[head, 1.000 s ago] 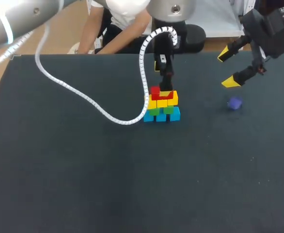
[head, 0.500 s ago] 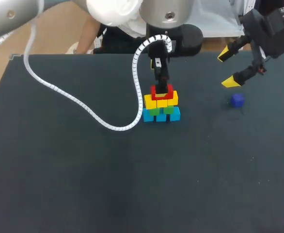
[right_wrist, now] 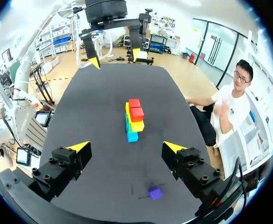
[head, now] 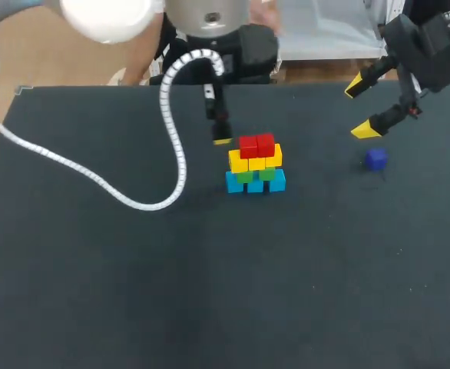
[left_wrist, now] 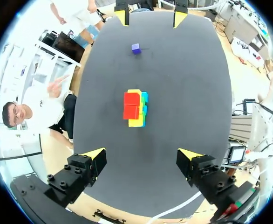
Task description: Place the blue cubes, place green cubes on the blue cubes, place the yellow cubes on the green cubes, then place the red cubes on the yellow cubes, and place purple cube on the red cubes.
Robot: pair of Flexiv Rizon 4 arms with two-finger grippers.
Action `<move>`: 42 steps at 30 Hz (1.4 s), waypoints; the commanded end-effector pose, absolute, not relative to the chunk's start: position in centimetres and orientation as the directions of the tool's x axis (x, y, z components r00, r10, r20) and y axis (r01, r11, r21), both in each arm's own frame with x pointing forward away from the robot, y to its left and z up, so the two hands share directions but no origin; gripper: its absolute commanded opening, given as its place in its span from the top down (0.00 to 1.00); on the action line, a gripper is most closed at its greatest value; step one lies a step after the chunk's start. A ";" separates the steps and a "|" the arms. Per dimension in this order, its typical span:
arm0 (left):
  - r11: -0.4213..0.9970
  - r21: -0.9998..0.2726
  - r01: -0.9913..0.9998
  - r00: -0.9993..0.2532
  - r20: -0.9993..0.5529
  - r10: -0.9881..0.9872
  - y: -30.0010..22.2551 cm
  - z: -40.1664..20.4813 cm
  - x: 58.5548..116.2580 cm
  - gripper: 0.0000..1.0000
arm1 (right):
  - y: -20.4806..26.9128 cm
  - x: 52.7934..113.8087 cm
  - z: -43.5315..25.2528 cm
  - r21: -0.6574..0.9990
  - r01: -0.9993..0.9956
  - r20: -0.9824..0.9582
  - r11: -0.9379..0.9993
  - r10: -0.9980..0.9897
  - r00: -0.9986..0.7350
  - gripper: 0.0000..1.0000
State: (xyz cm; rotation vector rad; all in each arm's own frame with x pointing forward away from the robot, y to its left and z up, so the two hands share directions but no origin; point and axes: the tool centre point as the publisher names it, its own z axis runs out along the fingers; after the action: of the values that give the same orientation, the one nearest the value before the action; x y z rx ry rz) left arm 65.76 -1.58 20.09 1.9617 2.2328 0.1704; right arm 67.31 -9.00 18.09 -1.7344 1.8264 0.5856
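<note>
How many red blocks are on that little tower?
2. Both sit on top of the tower, side by side and touching, on the yellow cubes. In the head view they are the left red cube and the right red cube. The wrist views show no others.

left gripper (left_wrist: 141, 154) spread wide | cube stack (left_wrist: 138, 122) ahead, 2 red cubes (left_wrist: 132, 106) topmost | purple cube (left_wrist: 136, 48) beyond

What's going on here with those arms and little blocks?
Two robot arms are stacking coloured cubes into a tower on a dark table: blue at the bottom, then green, yellow, and red cubes on top. Both grippers are open and empty: the left gripper near the tower, the right gripper by the small purple cube, which lies apart on the table.
</note>
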 end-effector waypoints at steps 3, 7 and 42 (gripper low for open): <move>0.144 0.223 0.964 -0.093 -0.223 0.970 1.2 20.3 65.1 0.00 | -9.0 67.3 18.1 -0.058 -0.996 -0.655 0.073 -0.755 -0.017 0.00; 0.155 0.223 0.962 -0.098 -0.247 0.964 1.7 20.1 65.1 0.00 | -9.0 67.3 18.1 -0.058 -0.996 -0.655 0.073 -0.755 -0.017 0.00; 0.057 0.073 0.996 -0.011 -0.517 0.856 3.8 17.8 69.3 0.00 | -9.0 67.3 18.1 -0.058 -0.996 -0.655 0.073 -0.755 -0.017 0.00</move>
State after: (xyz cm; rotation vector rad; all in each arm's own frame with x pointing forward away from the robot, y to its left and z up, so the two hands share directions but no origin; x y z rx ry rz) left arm 68.18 4.52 17.47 1.7830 1.8609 -0.4621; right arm 67.32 -9.00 18.08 -1.7345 1.8265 0.5856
